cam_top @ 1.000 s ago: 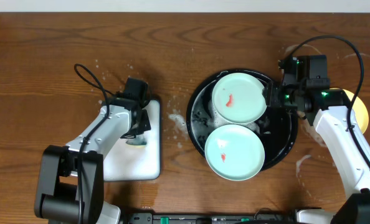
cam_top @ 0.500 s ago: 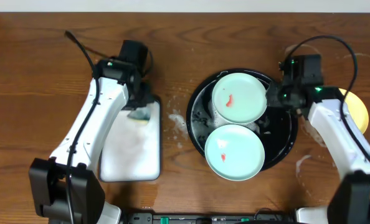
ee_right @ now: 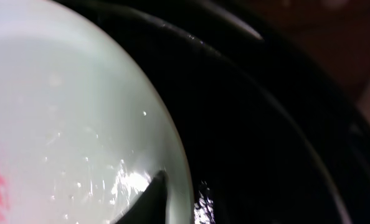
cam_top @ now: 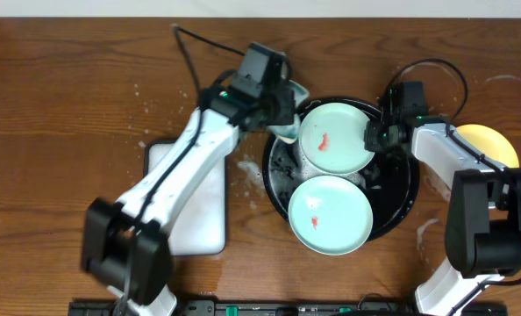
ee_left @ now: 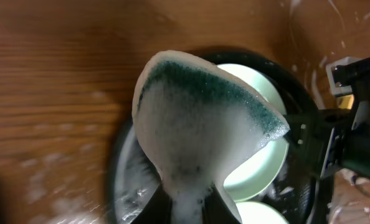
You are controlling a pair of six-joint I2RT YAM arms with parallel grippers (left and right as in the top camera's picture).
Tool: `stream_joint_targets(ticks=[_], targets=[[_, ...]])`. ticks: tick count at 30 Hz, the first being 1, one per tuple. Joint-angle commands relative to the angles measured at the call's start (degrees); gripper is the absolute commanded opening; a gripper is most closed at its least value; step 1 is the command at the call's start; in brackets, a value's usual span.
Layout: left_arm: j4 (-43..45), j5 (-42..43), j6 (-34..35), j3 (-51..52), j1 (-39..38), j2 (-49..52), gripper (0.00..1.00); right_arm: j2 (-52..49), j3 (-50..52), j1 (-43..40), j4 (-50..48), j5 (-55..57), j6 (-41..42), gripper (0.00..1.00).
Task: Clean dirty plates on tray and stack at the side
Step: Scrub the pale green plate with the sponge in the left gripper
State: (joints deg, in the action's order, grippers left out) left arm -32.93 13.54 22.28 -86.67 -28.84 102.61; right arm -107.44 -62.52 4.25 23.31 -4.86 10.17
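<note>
Table [cam_top: 67, 70]: two mint plates [cam_top: 335, 139], one yellow [cam_top: 497, 145]; left hand [ee_left: 194, 208] clutches sponge [ee_left: 197, 118]; right hand [cam_top: 372, 140] unclear.

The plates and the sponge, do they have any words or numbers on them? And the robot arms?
No text can be read in any view.
Upper mint-green plate: no writing, only a red smear.
Lower mint-green plate: the same.
Sponge: no label, just foam and a green layer.
Left arm and right arm: no readable label.

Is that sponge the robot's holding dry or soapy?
Soapy. The sponge, pinched in the left gripper, is coated in white foam, with only its green edge showing through.
</note>
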Motion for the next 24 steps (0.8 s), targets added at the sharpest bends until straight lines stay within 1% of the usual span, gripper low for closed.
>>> stream_joint_targets(ticks=[1, 3, 8, 10, 13, 16, 18, 19, 21, 24], targets=[[2.5, 5.9, 2.6, -3.0, -1.8, 7.0, 0.07, -0.6, -0.2, 0.2, -0.3, -1.6, 0.3, 0.09], [5.0, 7.0, 5.0, -3.1, -3.1, 10.0, 0.07, -0.6, -0.2, 0.2, -0.2, -1.6, 0.3, 0.01], [10.8, 8.9, 9.8, -3.1, -6.7, 17.2, 0.07, -0.6, -0.2, 0.2, 0.5, -1.6, 0.5, 0.01], [14.0, 9.7, 10.1, -3.1, -8.0, 19.7, 0.07, -0.6, -0.2, 0.3, 0.7, -1.6, 0.5, 0.01], [17.5, 9.6, 12.2, -3.1, -9.2, 22.7, 0.08, -0.6, -0.2, 0.3, 1.1, -1.6, 0.5, 0.01], [19.6, 8.9, 12.1, -3.1, -9.5, 25.1, 0.07, -0.6, -0.2, 0.3, 1.5, -1.6, 0.5, 0.01], [18.8, 5.5, 10.0, -3.1, -9.3, 26.3, 0.07, -0.6, -0.2, 0.3, 1.9, -1.6, 0.5, 0.01], [16.5, -0.3, 6.8, -3.1, -9.0, 26.5, 0.07, -0.6, -0.2, 0.3, 2.3, -1.6, 0.5, 0.01], [13.5, -9.3, 4.0, -3.1, -8.6, 26.3, 0.07, -0.6, -0.2, 0.3, 2.9, -1.6, 0.4, 0.01], [9.5, -18.6, 0.3, -3.7, -7.8, 25.5, 0.07, -0.6, -0.2, 0.3, 3.3, -1.6, -0.1, 0.01]])
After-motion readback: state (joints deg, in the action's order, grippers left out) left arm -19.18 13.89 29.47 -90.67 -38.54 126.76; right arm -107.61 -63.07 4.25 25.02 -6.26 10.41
